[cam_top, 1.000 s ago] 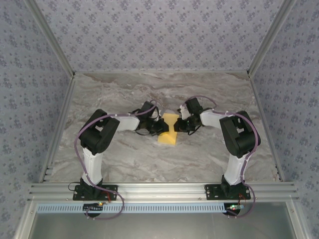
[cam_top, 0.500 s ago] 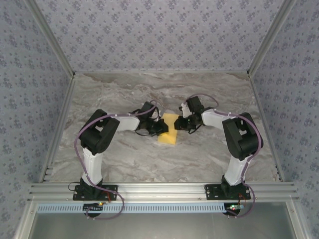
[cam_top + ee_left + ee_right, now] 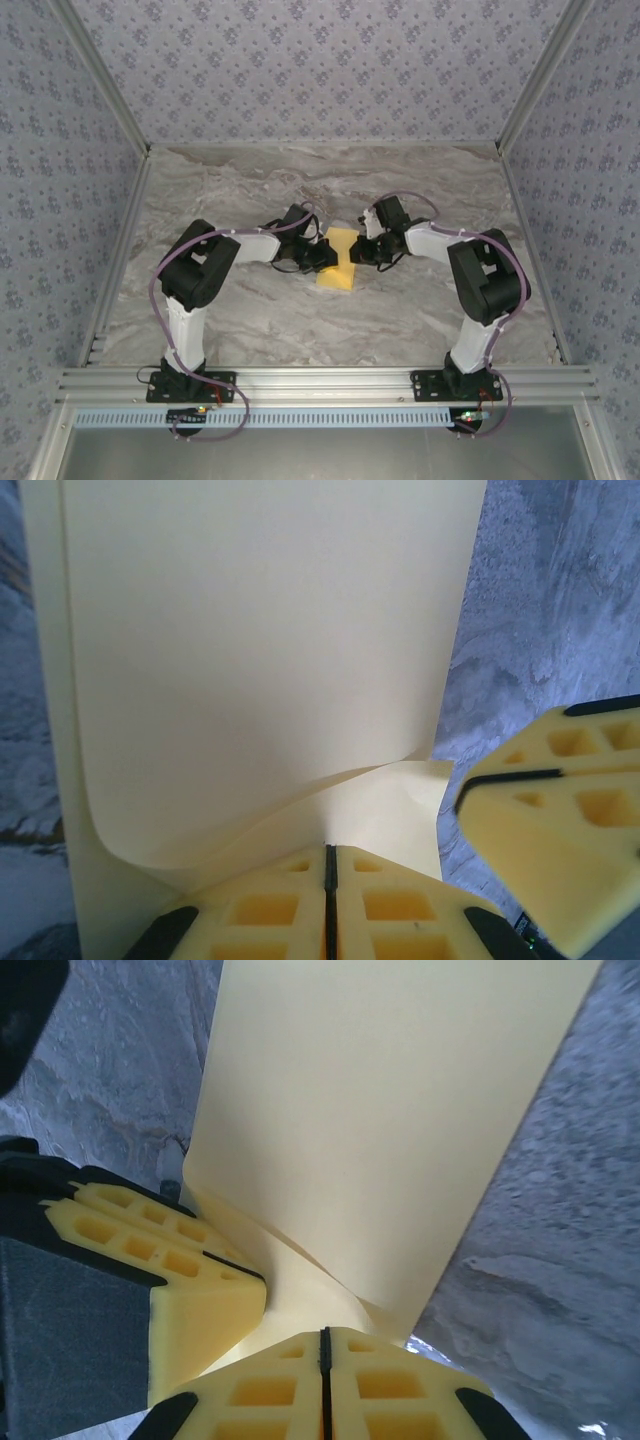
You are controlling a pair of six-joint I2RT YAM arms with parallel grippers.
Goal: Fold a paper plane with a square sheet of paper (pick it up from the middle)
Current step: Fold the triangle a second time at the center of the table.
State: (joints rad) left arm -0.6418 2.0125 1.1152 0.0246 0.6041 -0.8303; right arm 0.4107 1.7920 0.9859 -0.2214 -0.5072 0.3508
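Your left pincer [image 3: 330, 852] pinches the square sheet of paper [image 3: 336, 276], mid-desk [image 3: 300, 320], at one edge by its middle, evidently to lift it there; your right pincer is shut just above the paper.

The square sheet of paper [image 3: 340, 258] is plain pale yellow-orange with no marks. Under it, the counter [image 3: 300, 320] is grey marble with pale and brownish veins. The left end effector [image 3: 328, 855] and right end effector [image 3: 323, 1335] are yellow with black trim. Flanking the paper, the arms [image 3: 200, 270] are black and white with lilac cables [image 3: 155, 290]. The walls [image 3: 320, 70] carry blue-grey floral print.
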